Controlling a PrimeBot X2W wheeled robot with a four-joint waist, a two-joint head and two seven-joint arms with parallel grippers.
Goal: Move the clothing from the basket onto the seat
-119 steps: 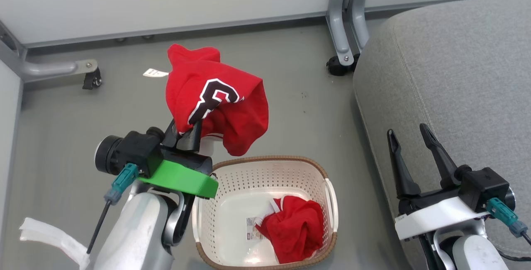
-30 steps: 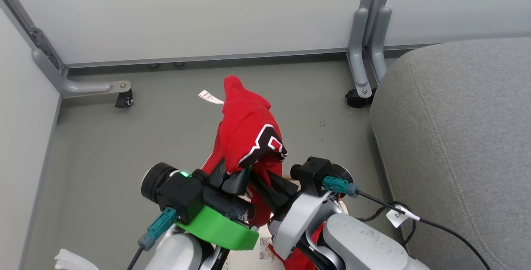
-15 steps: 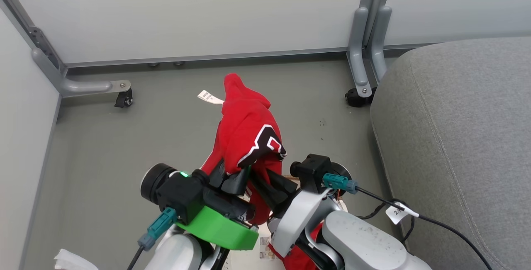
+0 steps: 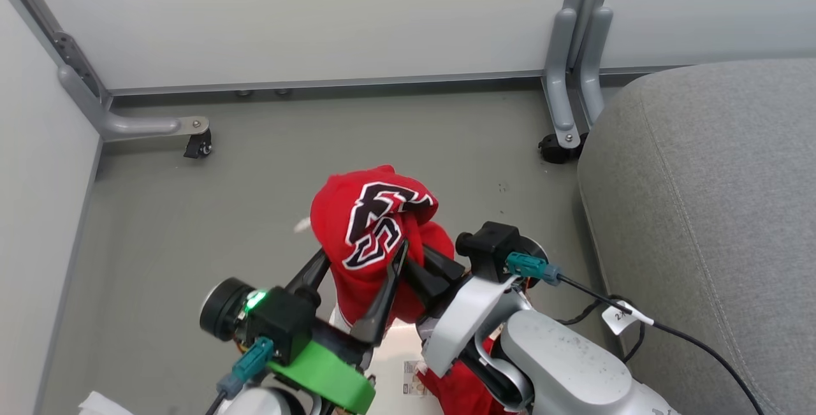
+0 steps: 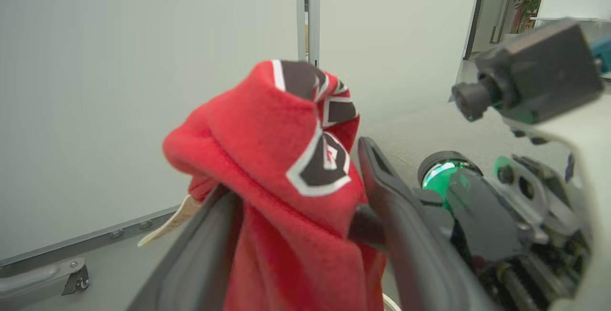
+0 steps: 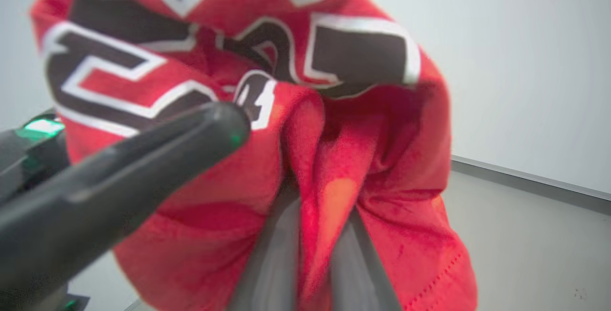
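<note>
The clothing, in the head view, is a lettered red garment bunched up above the floor, left of the grey seat and apart from it. Left wrist view: the left gripper is spread wide, with the fabric loose between its fingers. Right wrist view: the right gripper is clenched on a red fold, with its tips buried in cloth.

Bright, even light, faint shadows; wrist-view clothing soft, perhaps motion-blurred.
</note>
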